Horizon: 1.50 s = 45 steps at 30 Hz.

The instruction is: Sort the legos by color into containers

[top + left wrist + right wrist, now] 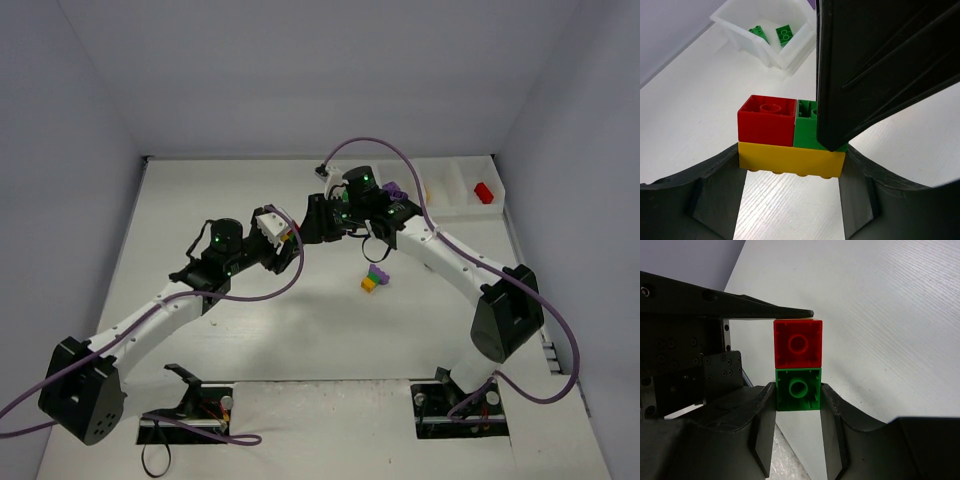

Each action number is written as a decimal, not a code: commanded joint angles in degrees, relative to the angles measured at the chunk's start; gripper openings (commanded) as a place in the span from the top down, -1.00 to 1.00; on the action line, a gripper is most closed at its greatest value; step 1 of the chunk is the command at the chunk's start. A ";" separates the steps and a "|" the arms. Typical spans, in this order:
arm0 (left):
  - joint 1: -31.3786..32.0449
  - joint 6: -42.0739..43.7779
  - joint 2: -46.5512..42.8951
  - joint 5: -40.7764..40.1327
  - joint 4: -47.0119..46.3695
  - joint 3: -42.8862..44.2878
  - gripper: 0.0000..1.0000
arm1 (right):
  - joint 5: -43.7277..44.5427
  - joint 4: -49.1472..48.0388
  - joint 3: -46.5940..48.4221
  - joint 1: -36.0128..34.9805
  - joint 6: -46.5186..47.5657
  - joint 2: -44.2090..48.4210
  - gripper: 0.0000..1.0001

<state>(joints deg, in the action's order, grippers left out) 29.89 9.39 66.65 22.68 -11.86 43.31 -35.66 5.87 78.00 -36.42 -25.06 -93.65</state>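
Both grippers hold one lego clump [291,234] in the air above mid-table. In the left wrist view my left gripper [792,156] is shut on the clump's long yellow brick [790,161]. A red brick [766,120] and a green brick [805,131] sit on the yellow one. In the right wrist view my right gripper [798,390] is shut on the green brick [799,389], with the red brick [798,344] just beyond it. The two grippers, left [286,236] and right [318,222], meet there. A second clump [376,279] of purple, green and yellow lies on the table.
The white tray [455,210] stands at the back right, holding a red brick [484,192] and a purple brick [393,188]. Its end compartment [790,57] holds two green bricks [783,34]. The right gripper's finger [880,65] fills the left wrist view's right side.
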 commanded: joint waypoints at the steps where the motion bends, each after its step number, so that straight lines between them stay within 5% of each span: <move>1: 0.35 0.11 0.32 0.71 -0.62 2.39 1.00 | -1.69 -3.85 1.72 0.04 0.36 2.06 1.00; 23: -0.36 -2.97 5.42 -2.73 0.70 2.83 1.00 | 0.32 1.78 4.09 11.55 4.84 4.97 1.00; 34: -0.27 -3.41 -2.21 -0.09 0.25 0.81 1.00 | 37.72 2.57 18.22 11.73 12.66 -12.24 0.96; 37: -0.18 -3.67 -5.20 -0.17 1.92 0.28 1.00 | 41.19 2.22 22.10 12.34 13.98 -19.27 0.92; 40: -0.27 -3.94 -7.58 -0.79 3.06 -0.33 1.00 | 41.64 2.04 26.41 13.22 13.99 -25.61 0.73; 45: -0.18 -4.29 -9.52 -1.49 4.56 -1.30 1.00 | 41.72 1.95 31.16 13.48 13.98 -32.30 -0.05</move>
<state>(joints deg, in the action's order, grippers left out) 29.85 5.74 58.59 21.10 -6.17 42.04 2.57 9.89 104.47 -23.46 -12.05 -126.89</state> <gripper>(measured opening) 0.586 0.466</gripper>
